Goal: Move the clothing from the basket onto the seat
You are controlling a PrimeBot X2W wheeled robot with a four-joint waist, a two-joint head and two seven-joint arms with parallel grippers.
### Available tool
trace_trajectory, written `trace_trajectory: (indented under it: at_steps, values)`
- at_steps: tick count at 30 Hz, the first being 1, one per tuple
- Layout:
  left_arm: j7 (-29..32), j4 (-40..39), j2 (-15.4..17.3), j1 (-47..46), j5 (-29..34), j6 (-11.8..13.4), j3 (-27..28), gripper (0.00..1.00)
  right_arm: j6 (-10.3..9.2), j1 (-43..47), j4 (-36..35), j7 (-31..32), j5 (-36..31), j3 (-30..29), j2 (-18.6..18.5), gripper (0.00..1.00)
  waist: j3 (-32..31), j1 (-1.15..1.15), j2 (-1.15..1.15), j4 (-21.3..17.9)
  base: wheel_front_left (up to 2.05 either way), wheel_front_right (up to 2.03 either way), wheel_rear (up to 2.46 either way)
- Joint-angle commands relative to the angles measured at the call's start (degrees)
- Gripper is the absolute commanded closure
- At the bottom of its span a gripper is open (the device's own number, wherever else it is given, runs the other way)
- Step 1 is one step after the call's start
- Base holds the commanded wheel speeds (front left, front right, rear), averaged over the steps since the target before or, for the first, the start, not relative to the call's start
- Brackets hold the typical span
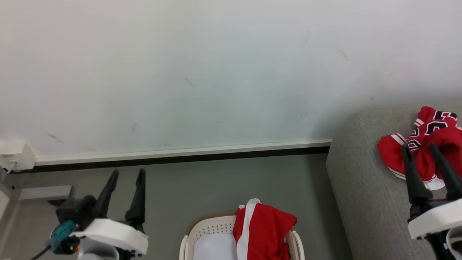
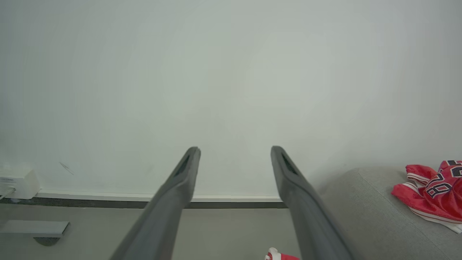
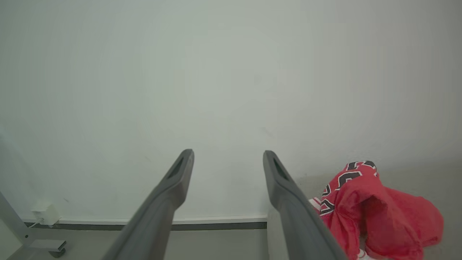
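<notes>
A red jersey with black white-edged numbers lies crumpled on the grey seat at the right; it also shows as the jersey and the jersey in the wrist views. A second red garment with a white stripe hangs over the right rim of the cream basket at the bottom centre. My right gripper is open in front of the jersey, holding nothing. My left gripper is open over the floor, left of the basket, empty. Both pairs of fingers stand apart: left gripper, right gripper.
A white wall with a pale skirting board runs behind the grey floor. A white box with a cable sits on the wall at far left, above a grey metal foot. A pale pad lies inside the basket.
</notes>
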Motion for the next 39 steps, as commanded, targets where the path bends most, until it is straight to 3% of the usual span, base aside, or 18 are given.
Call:
trace_trajectory:
  at_steps: [1,8,14,25,39]
  values:
    - [0.00,-0.20,-0.75,1.93,1.16,0.00,1.09,0.00,-0.11,1.89,0.55,-1.65,-1.12,-0.66,0.77,0.00,-0.16,0.01,0.00,0.19,0.00,0.00,0.00]
    - [0.00,-2.34,-4.43,8.29,8.20,-1.24,9.75,0.00,-0.10,8.68,3.72,-11.18,-4.35,1.70,6.02,0.00,-0.02,0.01,0.00,0.47,0.00,0.00,0.00]
    - [0.00,-1.93,-7.61,10.72,12.53,-4.38,14.59,0.00,-0.10,9.17,9.31,-16.19,-6.44,5.55,7.92,0.00,0.05,0.01,0.00,0.06,0.00,0.00,0.00]
    - [-0.01,-0.66,-11.53,10.63,17.78,-8.42,19.00,0.00,-0.11,6.39,14.75,-17.60,-8.09,6.87,9.42,0.00,0.45,0.01,0.00,-0.20,0.00,0.00,0.00]
    - [-0.02,0.37,-13.19,9.88,19.60,-9.87,20.92,0.00,-0.11,6.47,14.03,-17.64,-9.10,6.14,10.23,0.00,0.57,0.01,0.00,-0.51,0.00,0.00,0.00]
